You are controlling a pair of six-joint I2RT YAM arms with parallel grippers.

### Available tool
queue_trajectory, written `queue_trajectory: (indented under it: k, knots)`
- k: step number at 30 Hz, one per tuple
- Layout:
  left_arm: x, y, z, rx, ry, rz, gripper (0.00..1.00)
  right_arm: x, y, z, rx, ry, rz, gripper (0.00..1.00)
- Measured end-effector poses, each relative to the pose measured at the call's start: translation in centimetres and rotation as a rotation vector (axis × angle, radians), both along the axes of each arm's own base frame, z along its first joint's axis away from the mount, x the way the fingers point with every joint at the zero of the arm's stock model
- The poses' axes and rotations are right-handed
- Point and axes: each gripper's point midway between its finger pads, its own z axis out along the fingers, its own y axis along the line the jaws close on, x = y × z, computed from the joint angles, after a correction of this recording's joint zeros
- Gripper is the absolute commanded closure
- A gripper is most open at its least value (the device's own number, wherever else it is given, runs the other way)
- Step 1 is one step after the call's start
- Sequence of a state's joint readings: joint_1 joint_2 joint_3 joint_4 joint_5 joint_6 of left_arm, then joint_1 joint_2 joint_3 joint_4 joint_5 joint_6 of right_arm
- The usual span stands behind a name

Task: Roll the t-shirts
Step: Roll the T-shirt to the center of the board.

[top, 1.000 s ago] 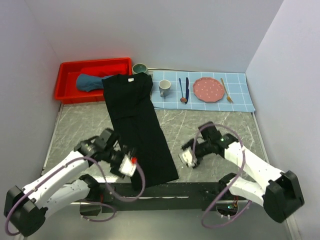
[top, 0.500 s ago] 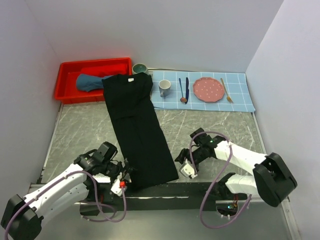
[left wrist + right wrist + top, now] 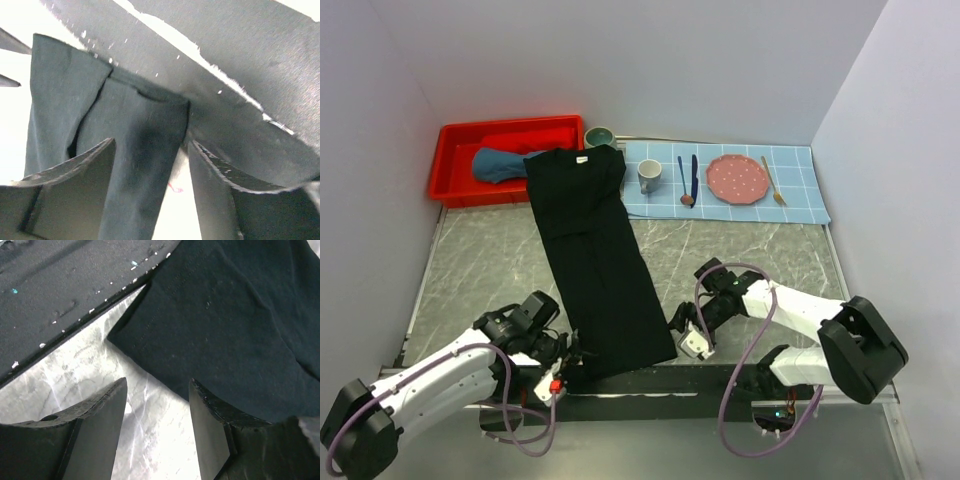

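The black t-shirt [image 3: 595, 250] lies folded into a long strip, running from the red bin down to the table's near edge. My left gripper [image 3: 568, 362] sits at its near-left hem corner. In the left wrist view the jaws [image 3: 152, 145] stand apart, with the hem corner of the black t-shirt [image 3: 135, 125] between them. My right gripper [image 3: 685, 335] is at the near-right corner, open over bare marble. In the right wrist view, the black t-shirt [image 3: 225, 315] lies just ahead of the open right gripper [image 3: 157, 384]. The slate-blue rolled t-shirt [image 3: 500, 163] rests in the red bin [image 3: 460, 140].
A blue-checked placemat [image 3: 800, 190] at the back right carries a mug [image 3: 649, 176], a pink plate [image 3: 735, 178] and cutlery. A green bowl [image 3: 599, 136] stands beside the bin. A black rail [image 3: 650, 380] runs along the near edge, just beyond the hem.
Both grippers have come down to the shirt's near hem. The left one came down over the near-left corner and its jaws narrowed. The right one moved left toward the near-right corner.
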State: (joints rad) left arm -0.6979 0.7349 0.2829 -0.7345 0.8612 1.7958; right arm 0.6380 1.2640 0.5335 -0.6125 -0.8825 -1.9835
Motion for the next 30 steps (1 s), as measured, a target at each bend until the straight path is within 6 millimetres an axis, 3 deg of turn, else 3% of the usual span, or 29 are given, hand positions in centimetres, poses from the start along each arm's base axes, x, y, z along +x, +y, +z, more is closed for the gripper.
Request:
queue_trajectory:
  k: [8,19,27,30]
  knots:
    - [-2.4,-1.0,-0.9,0.037,0.064,-0.106,0.42,-1.3,0.2,-0.6,-0.015,0.025,0.043,0.42]
    - [-2.3,-2.4,-1.1,0.043,0.071,-0.087,0.48,-2.5,0.7,-1.4,0.007,0.065,0.076,0.44]
    - [-2.2,-2.5,-1.1,0.037,0.067,-0.072,0.55,-2.7,1.2,-1.5,0.026,0.086,0.084,0.51]
    - [-2.3,-2.4,-1.2,0.045,0.075,-0.069,0.59,-2.8,1.1,-1.6,0.020,0.087,0.086,0.60]
